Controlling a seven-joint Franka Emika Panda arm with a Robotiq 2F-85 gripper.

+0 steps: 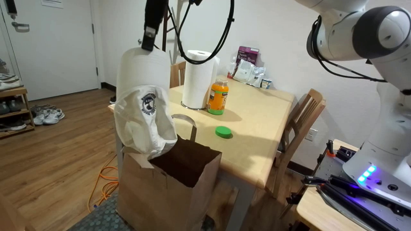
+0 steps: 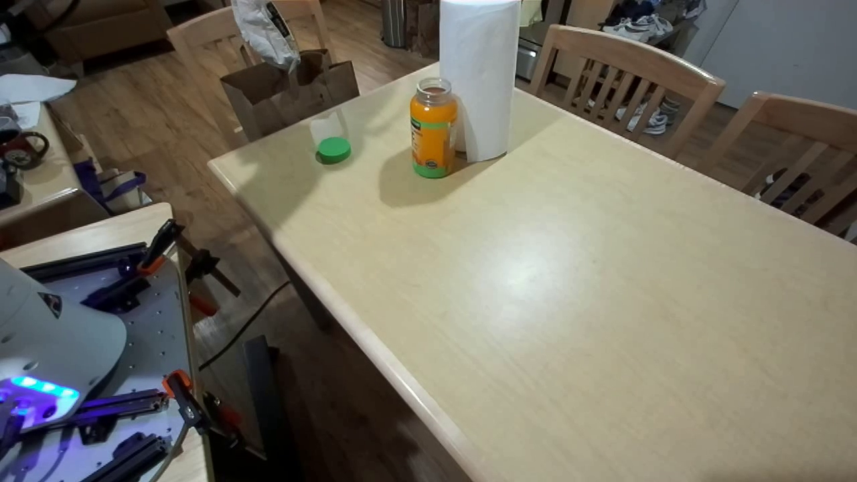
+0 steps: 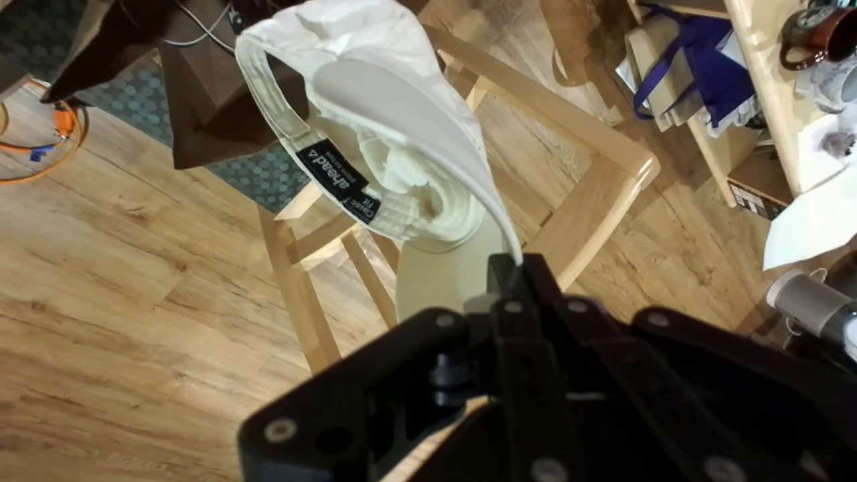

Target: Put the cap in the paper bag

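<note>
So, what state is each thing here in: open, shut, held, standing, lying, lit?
Soft white fabric cap, hanging crown down, brim gripped
Black two-fingered gripper, shut on that cap's brim
Large brown paper bag, upright, mouth open
Cylindrical orange jar, upright, uncapped
Round green lid, lying flat on the pale yellow table
White paper-towel roll, standing upright
White door, shut
Small blue robot lights, lit
</note>
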